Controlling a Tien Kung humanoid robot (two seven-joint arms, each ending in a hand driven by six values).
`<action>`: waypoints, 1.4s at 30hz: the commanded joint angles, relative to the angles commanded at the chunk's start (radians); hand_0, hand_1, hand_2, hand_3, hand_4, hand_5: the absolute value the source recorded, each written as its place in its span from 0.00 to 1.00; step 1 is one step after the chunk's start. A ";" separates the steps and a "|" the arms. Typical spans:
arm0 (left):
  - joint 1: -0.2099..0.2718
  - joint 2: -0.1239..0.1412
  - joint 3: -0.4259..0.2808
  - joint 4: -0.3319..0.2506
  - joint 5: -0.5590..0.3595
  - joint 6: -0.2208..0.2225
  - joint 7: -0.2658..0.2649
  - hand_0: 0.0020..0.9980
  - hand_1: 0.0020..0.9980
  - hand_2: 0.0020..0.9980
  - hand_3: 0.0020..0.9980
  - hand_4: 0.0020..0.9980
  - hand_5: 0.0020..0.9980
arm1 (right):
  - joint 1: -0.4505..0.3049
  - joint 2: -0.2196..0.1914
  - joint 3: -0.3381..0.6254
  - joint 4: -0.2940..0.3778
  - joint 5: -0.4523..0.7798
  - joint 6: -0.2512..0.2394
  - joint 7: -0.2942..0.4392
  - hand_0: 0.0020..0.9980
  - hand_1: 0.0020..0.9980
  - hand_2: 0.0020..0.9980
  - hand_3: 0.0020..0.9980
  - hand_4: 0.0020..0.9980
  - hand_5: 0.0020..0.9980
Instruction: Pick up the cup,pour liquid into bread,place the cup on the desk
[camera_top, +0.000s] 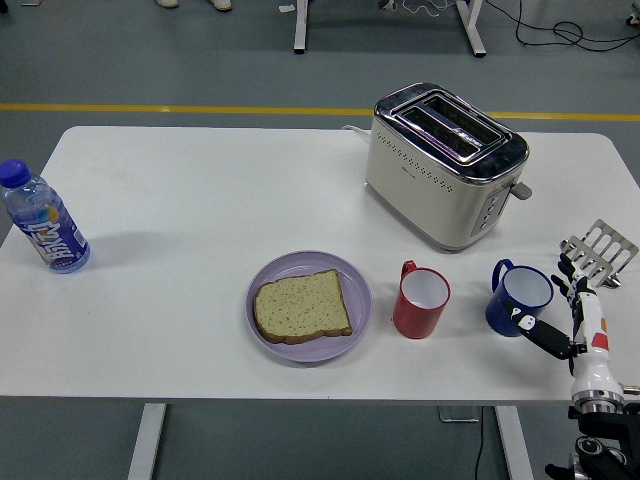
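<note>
Head view — items on the white table (200, 200), listed left to right.

Water bottle (42, 222): clear, blue cap and blue label, upright near the left edge, well apart from everything else.

Lilac plate (360, 290): round, near the front edge at centre. One slice of brown bread (300, 306) lies flat on it, darker crust toward the front and left.

Red cup (421, 300): upright just right of the plate, long axis vertical, mouth open upward, white inside. Its handle points to the far left, toward the toaster side. Contents cannot be made out.

Blue cup (519, 298): upright, right of the red cup and apart from it, axis vertical, mouth upward, pale inside. Handle points to the far left as well.

Toaster (444, 165): cream body with chrome top, two slots, set at an angle behind the two cups; lever and buttons on its right-hand end face.

Metal rack piece (599, 250): small, slotted, near the right edge beyond the blue cup.

Right hand (575, 320): enters from the lower right corner, black fingers on a white and red wrist. Fingers spread and loose, grasping nothing — the thumb (543, 336) reaches toward the blue cup's near right side, its tip just at the cup wall; contact cannot be confirmed. The other fingers stand beside the rack piece.

Both cups stand on the table, unlifted.
</note>
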 joint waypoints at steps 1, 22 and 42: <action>0.000 0.000 0.000 0.000 0.000 0.000 0.000 0.68 0.68 0.70 0.54 0.25 1.00 | 0.002 0.001 -0.001 -0.004 0.002 0.000 0.001 0.96 0.87 0.94 0.95 0.99 0.09; 0.000 -0.003 -0.011 0.000 0.015 0.000 0.009 0.68 0.68 0.70 0.54 0.25 1.00 | 0.050 0.022 -0.034 -0.081 0.039 0.000 0.024 0.97 0.87 0.94 0.96 1.00 0.09; 0.000 -0.006 -0.015 -0.001 0.019 0.001 0.012 0.68 0.68 0.70 0.54 0.25 1.00 | 0.092 0.025 -0.073 -0.133 0.148 0.000 0.071 0.96 0.87 0.94 0.95 1.00 0.09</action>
